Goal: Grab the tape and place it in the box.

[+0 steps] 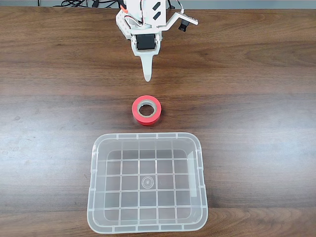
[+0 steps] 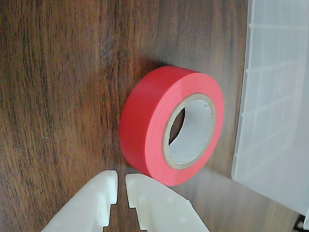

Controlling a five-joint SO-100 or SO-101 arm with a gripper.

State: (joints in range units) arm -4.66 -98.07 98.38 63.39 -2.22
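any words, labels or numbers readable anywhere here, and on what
None: no readable text in either view.
The tape and its core are blank.
The box bears only a moulded grid and a small round mark at its centre.
The claw is plain white.

In the fixed view the tape (image 1: 146,109) lies flat on the table (image 1: 256,98), between the gripper (image 1: 146,74) above and the box (image 1: 200,197) below, apart from both.

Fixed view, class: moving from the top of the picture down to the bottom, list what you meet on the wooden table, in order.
gripper → tape → box
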